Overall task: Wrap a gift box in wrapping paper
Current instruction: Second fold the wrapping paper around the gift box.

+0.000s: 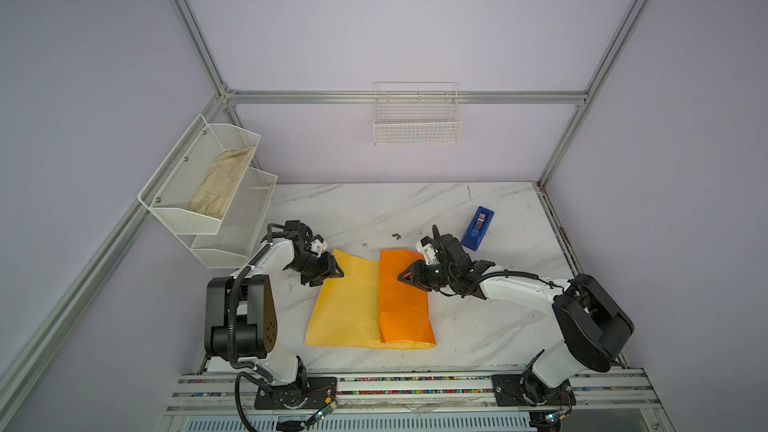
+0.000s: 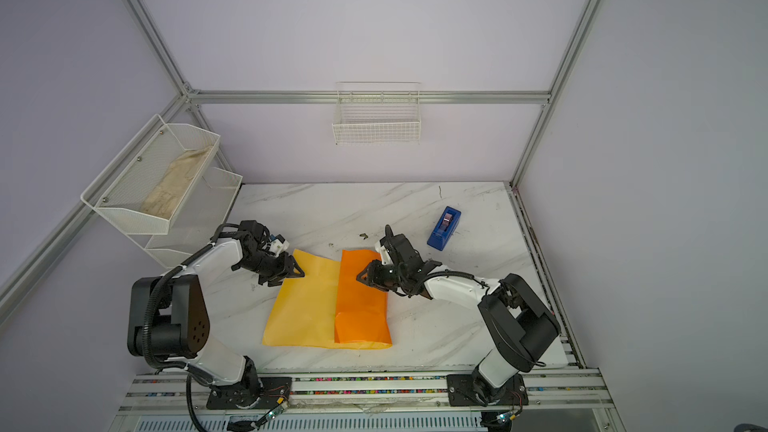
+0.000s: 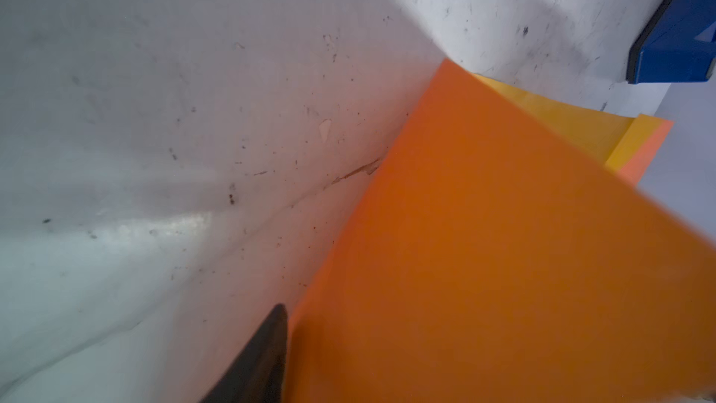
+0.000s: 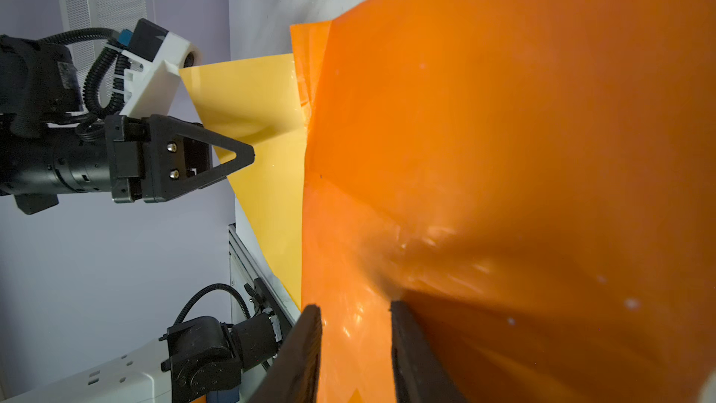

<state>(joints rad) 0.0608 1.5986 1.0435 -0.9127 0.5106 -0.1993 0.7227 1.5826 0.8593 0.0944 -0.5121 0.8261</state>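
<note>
The wrapping paper lies on the marble table, yellow side up. Its right part is folded over as a glossy orange flap, also seen in the right wrist view. The gift box is hidden. My left gripper is at the sheet's far left corner, which is lifted. In the left wrist view one finger lies against the paper's orange underside, which hides the other finger. My right gripper is raised at the flap with its jaws apart and orange paper between them.
A blue tape dispenser stands behind the right gripper, near the paper's far right corner. A white mesh rack holding a beige cloth hangs at the left. A wire basket is fixed to the back wall.
</note>
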